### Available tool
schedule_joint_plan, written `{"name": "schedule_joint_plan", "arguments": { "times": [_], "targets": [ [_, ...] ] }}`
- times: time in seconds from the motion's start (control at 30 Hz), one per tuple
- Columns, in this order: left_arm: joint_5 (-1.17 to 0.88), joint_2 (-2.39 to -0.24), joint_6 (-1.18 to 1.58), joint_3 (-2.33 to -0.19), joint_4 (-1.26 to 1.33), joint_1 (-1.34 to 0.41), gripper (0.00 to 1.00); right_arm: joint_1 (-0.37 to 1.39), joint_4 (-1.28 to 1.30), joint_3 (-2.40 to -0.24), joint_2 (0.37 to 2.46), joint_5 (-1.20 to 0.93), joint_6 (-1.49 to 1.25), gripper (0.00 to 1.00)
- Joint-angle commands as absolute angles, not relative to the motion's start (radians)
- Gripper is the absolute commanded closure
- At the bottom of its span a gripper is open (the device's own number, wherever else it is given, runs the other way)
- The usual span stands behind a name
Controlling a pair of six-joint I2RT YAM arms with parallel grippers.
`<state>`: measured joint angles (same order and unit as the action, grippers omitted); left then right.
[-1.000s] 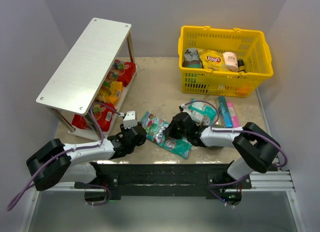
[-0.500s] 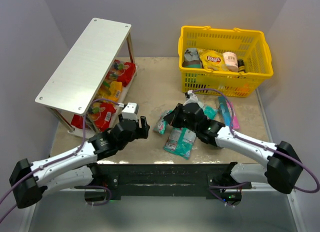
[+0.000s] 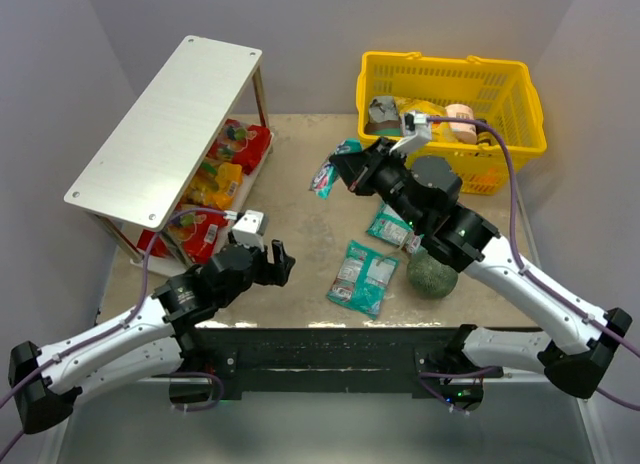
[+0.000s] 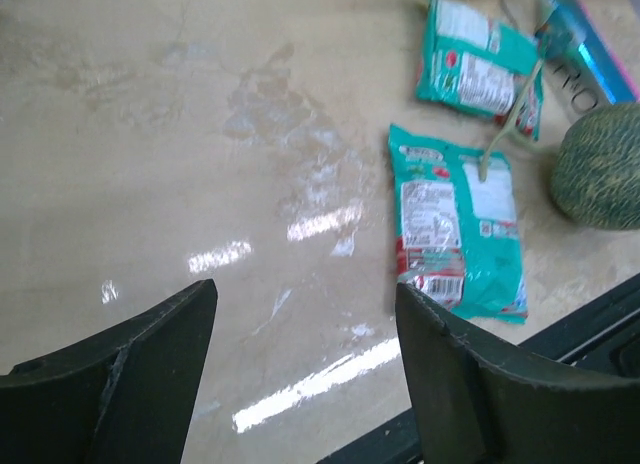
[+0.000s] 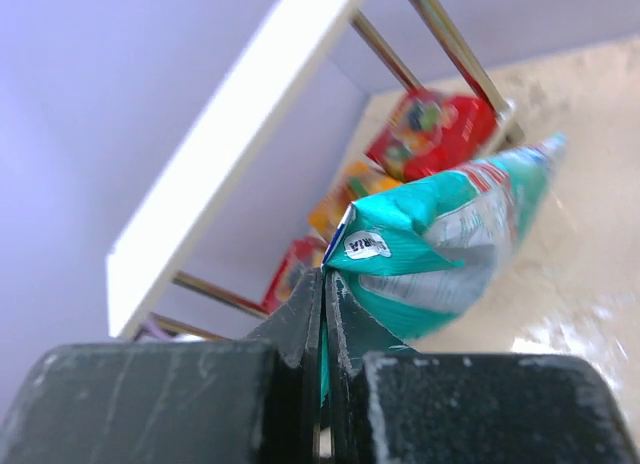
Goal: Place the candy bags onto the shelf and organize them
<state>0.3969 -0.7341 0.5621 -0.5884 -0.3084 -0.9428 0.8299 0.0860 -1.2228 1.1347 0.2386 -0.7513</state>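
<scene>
Beige tabletop (image 3: 300, 184), shelf (image 3: 165, 114) at far left: I have the right end effector (image 5: 325, 289) pinched shut on the edge of a teal candy bag (image 5: 440, 234), raised and facing that shelf for placing. My left end effector (image 4: 305, 294) hovers wide open and empty beside a loose teal bag (image 4: 455, 229) at near right

**Top view.** Bright, even, diffuse light from above. The shelf (image 3: 165, 119) casts only a soft shadow over its lower tier, and the pale counter (image 3: 300, 199) carries a faint sheen near its front edge.

**Left wrist view.** White streaks of glare lie on the glossy counter. The whole frame is slightly soft, and the left end effector (image 4: 300, 314) reads as dark, underexposed shapes.

**Right wrist view.** The right end effector (image 5: 324, 284) is a blurred foreground mass. The teal candy bag (image 5: 440, 234) is sharpest, while the shelf behind it is washed out and unfocused.
</scene>
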Motion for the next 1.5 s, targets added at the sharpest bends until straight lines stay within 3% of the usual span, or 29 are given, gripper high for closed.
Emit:
{"name": "schedule_joint_plan", "arguments": {
  "times": [0.0, 0.33, 0.8, 0.97, 1.47],
  "targets": [
    [0.331, -0.785, 0.6, -0.52, -0.233, -0.937, 0.23, 0.83, -0.026, -1.379, 1.181, 0.132, -0.672, 1.0],
    [0.224, -0.919, 0.611, -0.397, -0.048, -0.937, 0.23, 0.848, -0.224, -1.592, 1.387, -0.161, -0.75, 1.0],
    [0.169, -1.02, 0.647, -0.316, 0.101, -0.94, 0.23, 1.017, -0.383, -1.976, 1.722, -0.219, -0.762, 1.0],
    [0.166, -1.025, 0.658, -0.301, 0.11, -0.943, 0.23, 1.038, -0.384, -2.108, 1.857, -0.204, -0.798, 1.0],
    [0.175, -1.0, 0.675, -0.276, 0.115, -0.945, 0.23, 1.062, -0.379, -2.098, 1.996, 0.04, -0.824, 1.0]
  ]
}}
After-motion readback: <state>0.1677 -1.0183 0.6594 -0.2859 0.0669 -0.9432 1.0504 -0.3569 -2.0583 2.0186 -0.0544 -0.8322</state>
